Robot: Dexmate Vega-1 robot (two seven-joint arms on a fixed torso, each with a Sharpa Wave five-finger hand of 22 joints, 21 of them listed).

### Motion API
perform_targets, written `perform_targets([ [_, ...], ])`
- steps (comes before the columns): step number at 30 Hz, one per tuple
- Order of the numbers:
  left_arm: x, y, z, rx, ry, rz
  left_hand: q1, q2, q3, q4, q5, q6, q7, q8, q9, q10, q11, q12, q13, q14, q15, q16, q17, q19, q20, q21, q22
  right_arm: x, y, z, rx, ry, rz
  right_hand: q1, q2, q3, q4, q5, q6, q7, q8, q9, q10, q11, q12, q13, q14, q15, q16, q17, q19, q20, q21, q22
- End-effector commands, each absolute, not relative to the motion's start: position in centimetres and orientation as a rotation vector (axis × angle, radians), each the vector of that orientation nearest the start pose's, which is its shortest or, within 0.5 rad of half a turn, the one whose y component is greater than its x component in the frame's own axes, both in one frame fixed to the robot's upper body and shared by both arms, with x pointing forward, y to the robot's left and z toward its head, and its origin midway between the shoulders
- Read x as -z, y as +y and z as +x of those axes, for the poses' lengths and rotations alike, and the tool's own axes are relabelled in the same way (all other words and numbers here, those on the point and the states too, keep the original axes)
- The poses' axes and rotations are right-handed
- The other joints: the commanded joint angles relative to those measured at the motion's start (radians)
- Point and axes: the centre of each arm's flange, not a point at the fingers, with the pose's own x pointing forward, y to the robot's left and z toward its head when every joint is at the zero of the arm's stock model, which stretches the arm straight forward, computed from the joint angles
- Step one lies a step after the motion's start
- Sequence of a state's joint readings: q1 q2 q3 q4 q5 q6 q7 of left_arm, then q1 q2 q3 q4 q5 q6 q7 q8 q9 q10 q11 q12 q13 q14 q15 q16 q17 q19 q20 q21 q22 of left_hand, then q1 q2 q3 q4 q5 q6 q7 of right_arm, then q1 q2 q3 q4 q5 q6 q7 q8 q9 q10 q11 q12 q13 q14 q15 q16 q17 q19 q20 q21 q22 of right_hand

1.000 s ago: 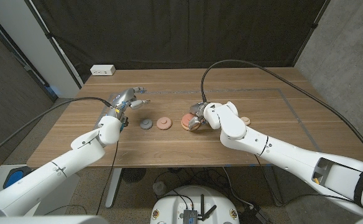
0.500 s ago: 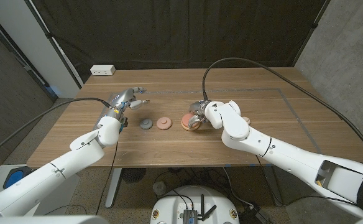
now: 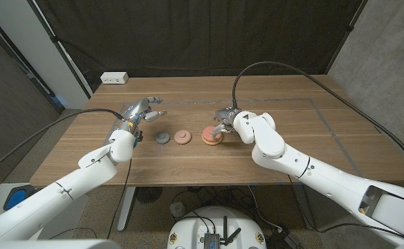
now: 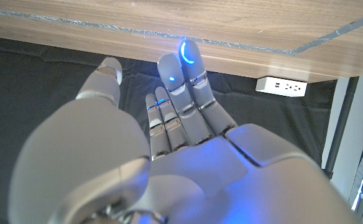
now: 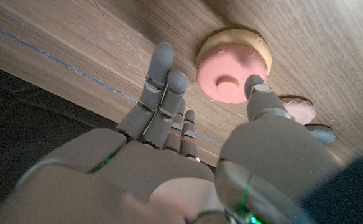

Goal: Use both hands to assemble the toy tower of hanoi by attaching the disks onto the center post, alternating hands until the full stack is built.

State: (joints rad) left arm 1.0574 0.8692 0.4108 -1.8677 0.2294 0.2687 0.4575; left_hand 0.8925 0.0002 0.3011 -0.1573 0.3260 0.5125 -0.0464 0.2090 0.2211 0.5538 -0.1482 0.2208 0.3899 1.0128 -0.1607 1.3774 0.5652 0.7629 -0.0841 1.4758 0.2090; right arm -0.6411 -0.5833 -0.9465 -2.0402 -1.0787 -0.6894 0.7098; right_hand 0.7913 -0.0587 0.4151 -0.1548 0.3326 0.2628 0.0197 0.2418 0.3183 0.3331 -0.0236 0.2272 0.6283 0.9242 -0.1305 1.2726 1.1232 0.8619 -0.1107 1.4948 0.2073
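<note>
Surroundings: power strip (image 3: pixel 114 78) at table's (image 3: pixel 313 145) far edge | black curtain (image 3: pixel 188 34) behind

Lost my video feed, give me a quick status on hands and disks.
Left hand open, raised, holding nothing. Right hand open beside the stack, pink disk on top. Small pink disk and grey disk loose on the table. Nothing blocking.

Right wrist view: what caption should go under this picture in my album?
The robot's open right hand hovers by the pink stack on the wooden table.
</note>
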Motion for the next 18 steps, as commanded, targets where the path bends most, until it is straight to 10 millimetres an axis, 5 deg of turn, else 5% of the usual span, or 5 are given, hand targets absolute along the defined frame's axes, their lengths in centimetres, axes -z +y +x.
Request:
perform_targets([
  [1, 1.8, 30.1, 54.6, -0.365, -0.625, 1.037, -0.004, 0.002, 0.008, -0.003, 0.001, 0.006, -0.002, -0.003, 0.002, 0.005, -0.002, -0.004, 0.004, 0.004, -0.059, 0.008, 0.003, -0.006, -0.122, 0.006, -0.001, -0.5, -8.2, 53.4, -0.099, -0.351, -1.681, 0.008, 0.012, 0.01, 0.0, 0.001, 0.027, -0.005, 0.013, 0.006, 0.021, -0.008, 0.008, 0.007, 0.02, -0.087, 0.01, 0.019, 0.012, -0.104, 0.008, 0.003],
  [18, 1.4, 30.3, 53.6, -0.412, -0.617, 1.038, -0.008, 0.0, 0.008, -0.002, 0.001, 0.002, -0.001, -0.004, 0.002, 0.001, -0.003, -0.006, 0.004, 0.002, -0.059, 0.006, 0.001, -0.006, -0.122, 0.009, -0.004, -0.8, -11.3, 52.9, -0.035, -0.393, -1.621, 0.024, 0.025, 0.027, -0.006, 0.007, 0.071, -0.029, 0.031, 0.014, 0.058, -0.032, 0.016, 0.017, 0.031, -0.089, 0.012, 0.047, 0.023, -0.105, 0.016, 0.008],
])
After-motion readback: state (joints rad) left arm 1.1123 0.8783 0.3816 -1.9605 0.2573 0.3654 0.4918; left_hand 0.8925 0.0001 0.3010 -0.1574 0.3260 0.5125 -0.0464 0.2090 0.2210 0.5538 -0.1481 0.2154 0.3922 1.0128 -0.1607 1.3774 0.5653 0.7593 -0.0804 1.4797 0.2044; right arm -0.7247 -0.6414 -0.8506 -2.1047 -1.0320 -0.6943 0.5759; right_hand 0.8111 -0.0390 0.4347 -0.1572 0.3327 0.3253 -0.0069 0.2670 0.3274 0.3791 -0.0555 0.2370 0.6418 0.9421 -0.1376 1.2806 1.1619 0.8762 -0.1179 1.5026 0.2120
